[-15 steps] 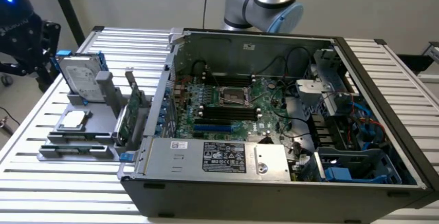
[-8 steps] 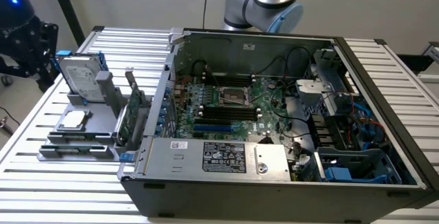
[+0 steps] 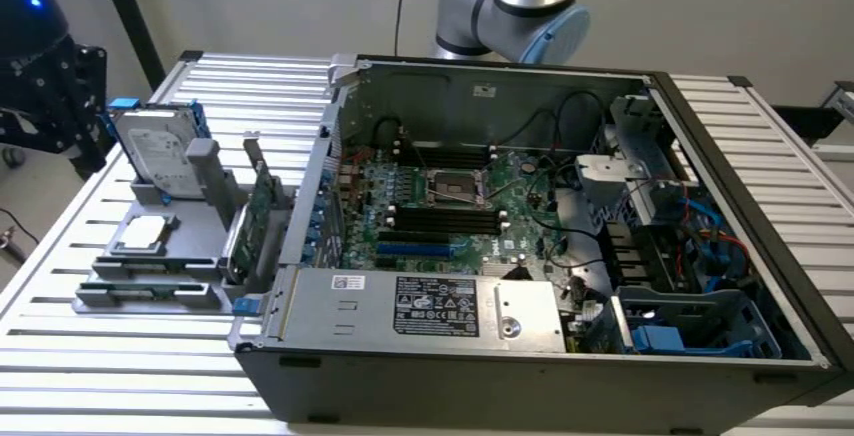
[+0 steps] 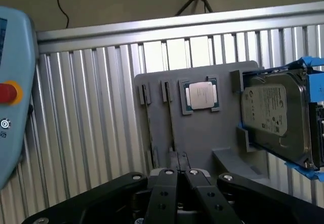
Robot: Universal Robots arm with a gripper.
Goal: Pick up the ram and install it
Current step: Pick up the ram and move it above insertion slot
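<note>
Hangs near the holder (image 4: 202, 138) with pincer (image 4: 180, 163) closed on nothing. Finds the ram (image 4: 170, 125) edge-up in a holder slot, near the worktop's (image 3: 134, 356) edge at the exterior view's left. Looks light, stiff, thin, fragile; best pinched mid-length across its flat faces, gently.

In the exterior view the case (image 3: 747, 256) is sitting on the table (image 3: 80, 366), with the holder (image 3: 200, 256) lying at its nine o'clock. On the holder, the drive (image 3: 160, 151) is standing at twelve, the CPU (image 3: 144, 234) is resting mid-way, and the ram (image 3: 144, 269) is lying at six. The card (image 3: 260, 226) is standing at three, between holder and case. Inside the case, the power supply (image 3: 414, 306) is sitting at six o'clock of the motherboard (image 3: 441, 206).
</note>
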